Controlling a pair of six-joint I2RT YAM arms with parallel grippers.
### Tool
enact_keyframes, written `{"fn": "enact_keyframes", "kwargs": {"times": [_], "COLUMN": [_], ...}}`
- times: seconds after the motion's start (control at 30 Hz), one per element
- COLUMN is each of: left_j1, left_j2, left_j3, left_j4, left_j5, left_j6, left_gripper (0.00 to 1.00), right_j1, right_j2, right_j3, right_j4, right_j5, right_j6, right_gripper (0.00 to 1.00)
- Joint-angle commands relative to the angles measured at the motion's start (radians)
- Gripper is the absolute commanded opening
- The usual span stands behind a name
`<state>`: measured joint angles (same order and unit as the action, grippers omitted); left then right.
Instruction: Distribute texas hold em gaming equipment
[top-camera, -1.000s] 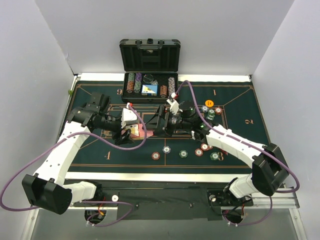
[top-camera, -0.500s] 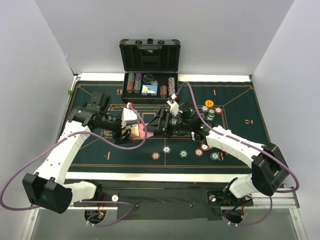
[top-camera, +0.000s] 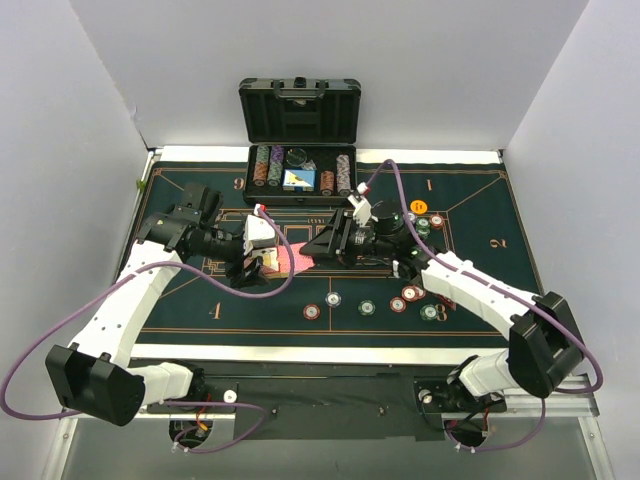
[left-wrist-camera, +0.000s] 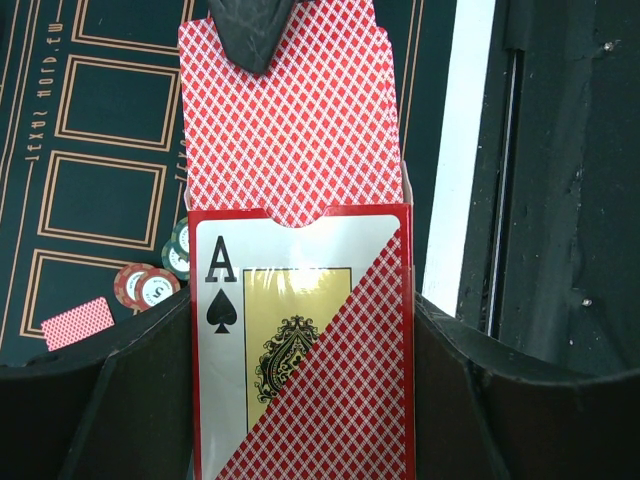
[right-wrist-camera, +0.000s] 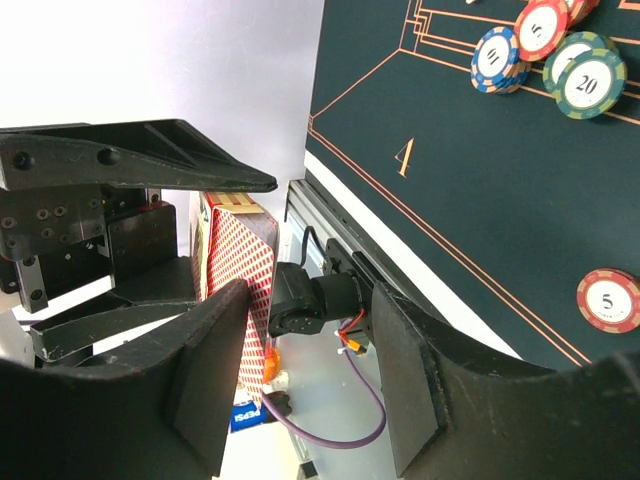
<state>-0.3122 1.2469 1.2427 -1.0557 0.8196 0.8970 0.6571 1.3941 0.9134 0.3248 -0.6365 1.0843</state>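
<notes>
From above: the left gripper (top-camera: 262, 263) clenches a red-and-white ace-of-spades card box (top-camera: 272, 263) at mid green felt mat (top-camera: 200, 322), nose to nose with the right gripper (top-camera: 312, 250). Striped round poker chips (top-camera: 367, 307) lie scattered, some touching.

Left wrist: red-backed playing cards (left-wrist-camera: 290, 130) jut from the box under a black fingertip (left-wrist-camera: 250, 35), with the white table edge (left-wrist-camera: 470, 150) alongside.

Right wrist: the jaws stand apart, the cards against one finger (right-wrist-camera: 215, 375).

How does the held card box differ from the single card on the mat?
The card box is clamped in the left gripper; the single card lies flat on the mat. The box shows an ace of spades; the card only its back. Both are red-patterned.
</notes>
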Motion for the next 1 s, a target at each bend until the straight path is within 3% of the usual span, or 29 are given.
{"fn": "enact_keyframes", "kwargs": {"times": [0.0,0.17,0.37,0.47,0.73,0.97], "left_j1": [0.001,0.001,0.001,0.001,0.001,0.001], "left_j2": [-0.006,-0.006,-0.009,-0.012,-0.012,-0.012], "left_j3": [0.058,0.060,0.055,0.054,0.057,0.060], "left_j4": [0.042,0.045,0.045,0.045,0.045,0.045], "left_j5": [0.061,0.062,0.061,0.059,0.061,0.064], "left_j6": [-0.003,-0.003,-0.003,-0.001,-0.003,-0.006], "left_gripper": [0.14,0.13,0.13,0.14,0.13,0.14], "right_j1": [-0.028,-0.042,-0.039,-0.014,0.056,0.041], "right_j2": [-0.052,-0.063,-0.090,-0.069,0.048,0.026], "right_j3": [-0.007,-0.010,0.007,0.034,0.088,0.067], "right_j4": [0.002,-0.009,-0.009,-0.006,0.051,0.023], "right_j5": [-0.015,-0.020,-0.005,0.004,-0.005,-0.005], "right_j6": [-0.009,-0.014,-0.015,-0.021,0.012,-0.009], "right_gripper": [0.46,0.43,0.62,0.65,0.59,0.48]}}
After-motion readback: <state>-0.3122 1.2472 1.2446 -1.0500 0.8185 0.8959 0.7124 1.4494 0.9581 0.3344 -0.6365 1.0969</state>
